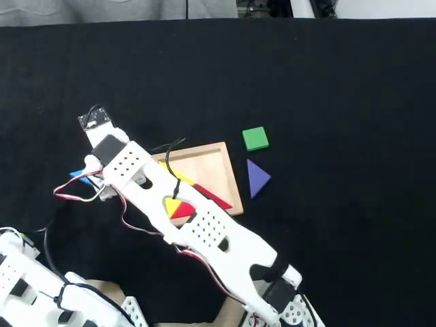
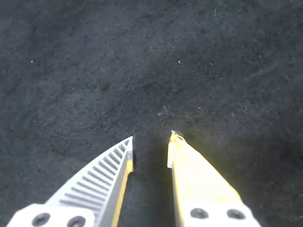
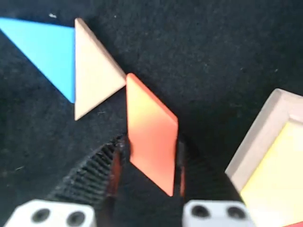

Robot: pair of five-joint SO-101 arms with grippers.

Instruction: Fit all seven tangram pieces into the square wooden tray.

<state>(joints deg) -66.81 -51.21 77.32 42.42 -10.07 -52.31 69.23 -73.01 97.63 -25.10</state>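
Tangram tray (image 1: pixel 230 182) sits mid-bench (image 1: pixel 340 82) with a yellow piece (image 1: pixel 171 203) and a red piece (image 1: pixel 215 197) in it. The green square (image 1: pixel 255 138) and purple triangle (image 1: pixel 257 178) lie just off its right side. The right tool (image 3: pixel 151 142) is closing around the orange parallelogram (image 3: pixel 151 137) left of the tray, beside the blue triangle (image 3: pixel 47 47) and wooden triangle (image 3: pixel 92 71). The left tool (image 2: pixel 151 138) hangs slightly spread over bare cloth.

Whole table (image 1: pixel 354 225) is under a black, kinda fuzzy cloth (image 1: pixel 327 75) with lint specks, evenly lit. Past the far edge there's a grey strip (image 1: pixel 102 10), then a white patch (image 1: pixel 388 8) by the far right corner.
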